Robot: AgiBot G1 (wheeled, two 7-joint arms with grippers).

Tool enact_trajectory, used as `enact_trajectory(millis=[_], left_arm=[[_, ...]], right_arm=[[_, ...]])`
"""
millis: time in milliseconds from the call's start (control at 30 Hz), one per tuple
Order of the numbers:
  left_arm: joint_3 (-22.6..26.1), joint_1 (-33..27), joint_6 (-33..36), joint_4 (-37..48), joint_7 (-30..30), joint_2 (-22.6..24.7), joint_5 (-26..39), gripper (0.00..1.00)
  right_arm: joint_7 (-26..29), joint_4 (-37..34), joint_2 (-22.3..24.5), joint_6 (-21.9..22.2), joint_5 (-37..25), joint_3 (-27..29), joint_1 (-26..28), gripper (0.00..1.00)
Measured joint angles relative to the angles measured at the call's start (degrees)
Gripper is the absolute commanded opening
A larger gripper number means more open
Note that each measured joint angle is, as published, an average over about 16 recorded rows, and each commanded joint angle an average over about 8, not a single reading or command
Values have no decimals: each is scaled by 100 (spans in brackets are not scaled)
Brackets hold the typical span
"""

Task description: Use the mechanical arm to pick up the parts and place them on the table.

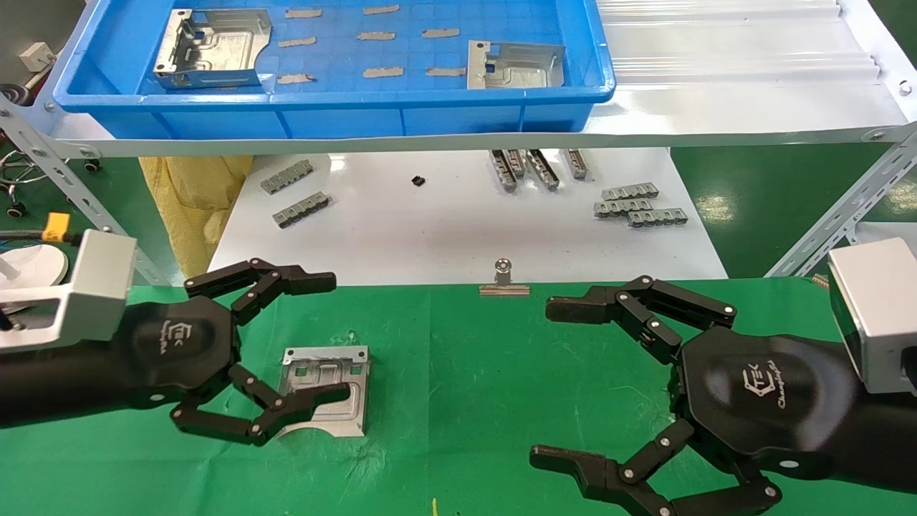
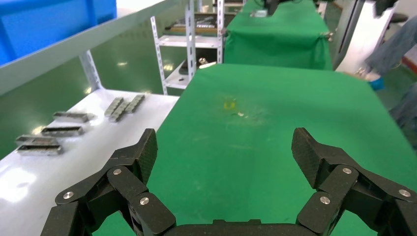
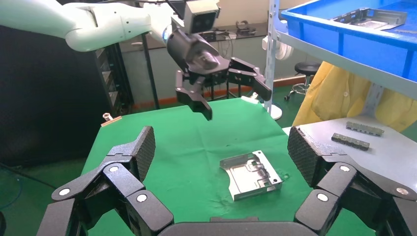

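One silvery bracket part (image 1: 326, 390) lies flat on the green table (image 1: 466, 373); it also shows in the right wrist view (image 3: 251, 174). My left gripper (image 1: 337, 337) is open and empty, held above that part without touching it, as the right wrist view (image 3: 236, 101) shows. Its own view (image 2: 226, 152) shows only green cloth (image 2: 275, 123) between the fingers. My right gripper (image 1: 548, 383) is open and empty over the table's right half, facing the part (image 3: 222, 147). Two more parts (image 1: 211, 49) (image 1: 512, 64) lie in the blue tray (image 1: 337, 115) on the shelf.
A white board (image 1: 458, 222) behind the cloth carries small grey toothed strips (image 1: 637, 204). A binder clip (image 1: 504, 281) sits on the cloth's far edge. The metal shelf frame (image 1: 838, 215) slants down at both sides. A yellow bag (image 1: 197, 193) hangs at the left.
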Motion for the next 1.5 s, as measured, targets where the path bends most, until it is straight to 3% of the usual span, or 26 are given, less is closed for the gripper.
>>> enact_trajectory(millis=[767, 1500], left_arm=[[-788, 1038, -199, -1876, -1151, -573, -759, 100], [-811, 1068, -210, -1925, -1191, -591, -781, 100]], right_arm=[[0, -1, 0, 1, 1, 0, -1, 100], [-1, -2, 1, 2, 1, 0, -1, 100]])
